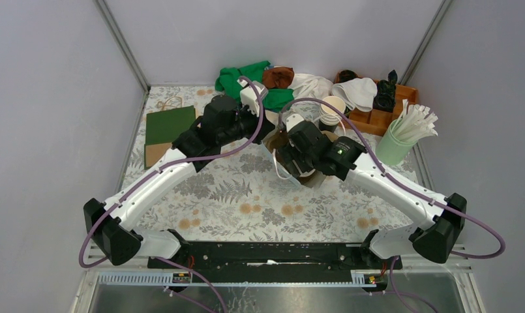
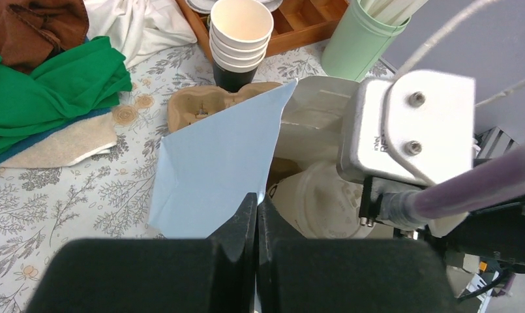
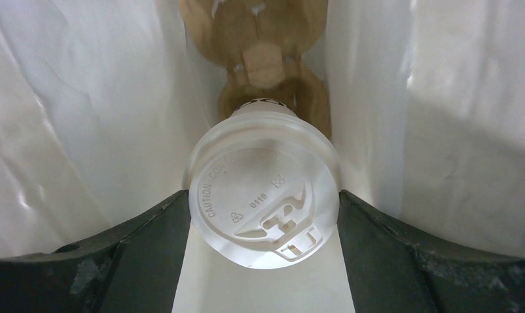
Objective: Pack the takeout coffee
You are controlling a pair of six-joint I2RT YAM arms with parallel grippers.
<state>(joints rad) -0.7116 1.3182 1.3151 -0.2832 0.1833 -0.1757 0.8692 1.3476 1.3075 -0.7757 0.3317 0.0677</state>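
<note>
The takeout coffee (image 3: 263, 189), seen by its white round lid, sits between the fingers of my right gripper (image 3: 263, 202), which press on both sides of the lid. Cup and gripper are down inside a paper bag (image 2: 214, 169), pale blue outside and white inside (image 3: 83, 111). A brown pulp tray (image 3: 263, 39) shows deep in the bag beyond the cup. My left gripper (image 2: 257, 202) is shut on the bag's upper edge, with the lid (image 2: 318, 208) just to its right. From above, the two grippers meet at the bag (image 1: 279, 166) near the table's middle.
A stack of lidless cups (image 2: 240, 32) and another pulp tray (image 2: 194, 107) stand just behind the bag. Back right are a wooden organiser (image 1: 377, 114) and a green cup of white sticks (image 1: 403, 140). Cloths (image 1: 246, 78) are heaped at the back, and a flat green bag (image 1: 170, 125) lies left.
</note>
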